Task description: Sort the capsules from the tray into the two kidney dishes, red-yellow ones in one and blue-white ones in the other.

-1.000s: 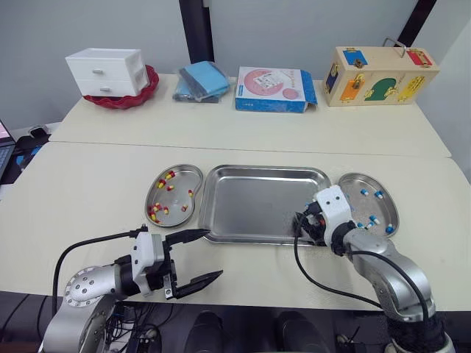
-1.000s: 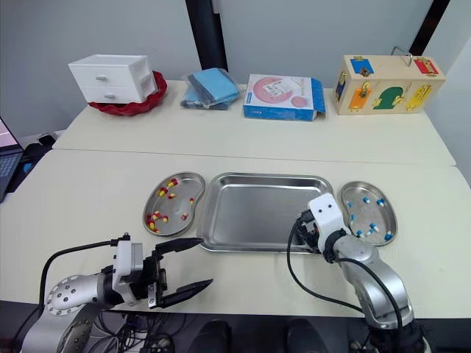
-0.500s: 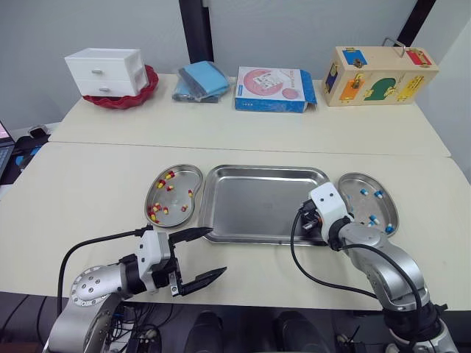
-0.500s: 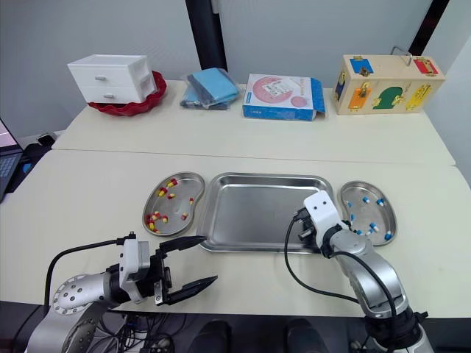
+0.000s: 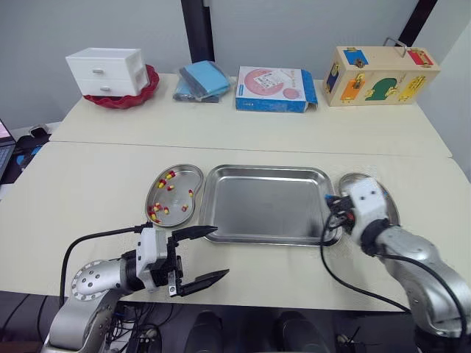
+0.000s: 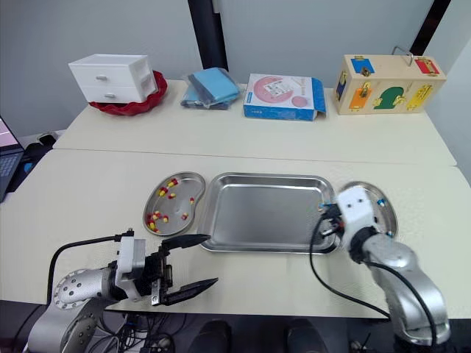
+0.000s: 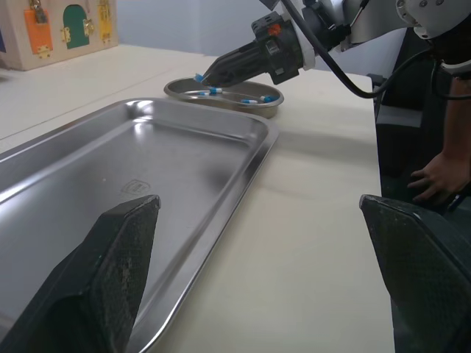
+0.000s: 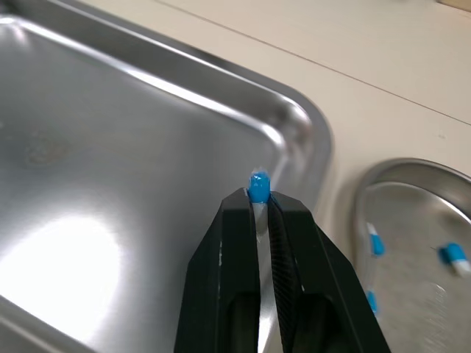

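Right gripper (image 8: 258, 198) fingers nearly closed, pinching one blue-white capsule (image 8: 258, 184) at the tips, blue end sticking out. It's held above the right edge of the tray (image 5: 265, 202), just beside the right kidney dish (image 8: 423, 220); can't tell whether the tips are over the tray rim or the dish rim. That dish has several blue-white capsules (image 8: 376, 243) lying in it. The tray itself looks empty, bare metal. Left kidney dish (image 5: 177, 198) sits touching or just beside the tray's left side, with red-yellow capsules (image 5: 155, 214) scattered inside. Left gripper (image 5: 218, 251) fingers spread wide, holding nothing, at the near edge of the worktop (image 5: 88, 184) in front of the tray's near-left corner, apart from both tray and dish. A person's hand (image 7: 440, 173) shows in the left wrist view, off past the worktop edge.
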`<state>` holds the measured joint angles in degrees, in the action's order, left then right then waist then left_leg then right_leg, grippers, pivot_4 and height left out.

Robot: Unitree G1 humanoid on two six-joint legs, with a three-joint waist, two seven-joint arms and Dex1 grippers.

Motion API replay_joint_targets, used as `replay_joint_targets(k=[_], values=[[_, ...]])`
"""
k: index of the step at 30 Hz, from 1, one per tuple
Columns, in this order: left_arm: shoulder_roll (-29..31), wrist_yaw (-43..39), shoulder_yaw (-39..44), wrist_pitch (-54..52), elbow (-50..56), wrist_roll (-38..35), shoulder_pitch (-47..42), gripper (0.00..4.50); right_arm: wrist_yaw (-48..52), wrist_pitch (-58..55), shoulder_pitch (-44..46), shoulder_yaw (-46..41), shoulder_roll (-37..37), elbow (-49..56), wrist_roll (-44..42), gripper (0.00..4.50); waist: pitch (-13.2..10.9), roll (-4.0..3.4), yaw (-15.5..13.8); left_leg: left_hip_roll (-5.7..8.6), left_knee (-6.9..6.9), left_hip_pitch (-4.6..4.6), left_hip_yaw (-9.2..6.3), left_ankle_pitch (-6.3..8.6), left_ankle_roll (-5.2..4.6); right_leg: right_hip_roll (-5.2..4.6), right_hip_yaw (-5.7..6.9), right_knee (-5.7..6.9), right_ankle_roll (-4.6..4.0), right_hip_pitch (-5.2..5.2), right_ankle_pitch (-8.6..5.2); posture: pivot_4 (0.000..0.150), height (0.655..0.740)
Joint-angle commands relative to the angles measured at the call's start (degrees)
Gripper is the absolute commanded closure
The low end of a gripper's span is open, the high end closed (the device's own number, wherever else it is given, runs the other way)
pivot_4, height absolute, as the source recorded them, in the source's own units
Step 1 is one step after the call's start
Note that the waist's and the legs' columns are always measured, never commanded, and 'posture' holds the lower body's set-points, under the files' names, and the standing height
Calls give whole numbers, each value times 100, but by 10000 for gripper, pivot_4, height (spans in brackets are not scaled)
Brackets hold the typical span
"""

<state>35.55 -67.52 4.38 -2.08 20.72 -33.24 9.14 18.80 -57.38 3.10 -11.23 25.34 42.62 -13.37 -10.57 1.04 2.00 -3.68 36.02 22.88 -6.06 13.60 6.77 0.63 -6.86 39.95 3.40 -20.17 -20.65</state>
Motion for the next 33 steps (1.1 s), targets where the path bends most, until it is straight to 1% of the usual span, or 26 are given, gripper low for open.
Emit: replay_joint_targets(k=[1,5,9,11,12,15,19,20,23,25,28,30,33], values=[[-40,-185,-59,100,31,-146,-166,0,-11,-202,-108,-855,-30,158,-242,44904,0,0,0,0,0,0,0,0,0,0,0,0,0,0,0,1500,7400],[-145,-185,-159,94,-83,-70,-360,0,-396,-802,95,-1383,-305,-124,-322,44904,0,0,6,0,0,0,1,0,0,1,-1,0,0,0,0,1500,7400],[-179,-167,-178,101,-51,-50,-347,0,-491,-1089,235,-1418,-408,-152,-422,44904,-2,-7,65,0,-3,0,3,0,0,1,-4,1,0,-3,0,1500,7400],[-192,-134,-165,110,-30,-40,-327,0,-572,-1188,256,-1438,-446,-140,-437,37999,-3,-9,80,0,-4,0,3,0,0,2,-4,1,0,-3,0,1500,7400],[-195,-122,-160,109,-18,-39,-317,0,-589,-1210,259,-1441,-445,-134,-443,36842,-3,-9,86,0,-3,1,3,0,0,1,-4,0,0,-3,0,1500,7400],[-208,-75,-148,100,65,-54,-260,0,-590,-1199,275,-1482,-461,-106,-489,29682,-3,-9,96,1,-3,1,3,0,0,1,-4,0,0,-2,0,1500,7400],[-229,72,-129,24,159,-107,-217,0,-583,-1170,319,-1539,-475,-81,-571,18526,-4,-9,105,0,-3,0,3,0,0,1,-4,0,0,-2,0,1500,7400],[-233,122,-126,-16,180,-126,-219,0,-574,-1162,318,-1539,-471,-71,-592,16366,-4,-9,105,0,-3,0,3,0,0,1,-4,0,0,-2,0,1500,7400],[-221,326,-95,-177,253,-184,-232,0,-524,-978,289,-1542,-467,-23,-671,7055,-4,-10,107,0,-3,0,3,0,0,1,-4,0,0,-2,0,1500,7400],[-175,710,58,-422,322,-142,-219,0,-331,-595,122,-1443,-287,95,-659,377,-5,-11,106,0,-3,0,3,0,0,1,-5,0,0,-2,0,1500,7400],[-73,1297,279,-898,451,-100,-142,0,-9,-175,-159,-1324,-58,218,-720,377,-6,-13,105,0,-4,2,3,0,-1,0,-4,-2,1,-2,-1,1500,7400],[37,1636,445,-1159,580,23,-21,0,368,510,-433,-1208,57,261,-740,377,-6,-12,109,0,-4,1,1,0,-1,1,-3,-2,1,-2,-1,1500,7400],[229,2181,1032,-1613,825,85,453,0,1438,1861,-1210,-1005,583,165,-582,377,-7,-13,108,0,-4,1,5,0,-1,0,-6,-5,1,-2,-1,1500,7400]])
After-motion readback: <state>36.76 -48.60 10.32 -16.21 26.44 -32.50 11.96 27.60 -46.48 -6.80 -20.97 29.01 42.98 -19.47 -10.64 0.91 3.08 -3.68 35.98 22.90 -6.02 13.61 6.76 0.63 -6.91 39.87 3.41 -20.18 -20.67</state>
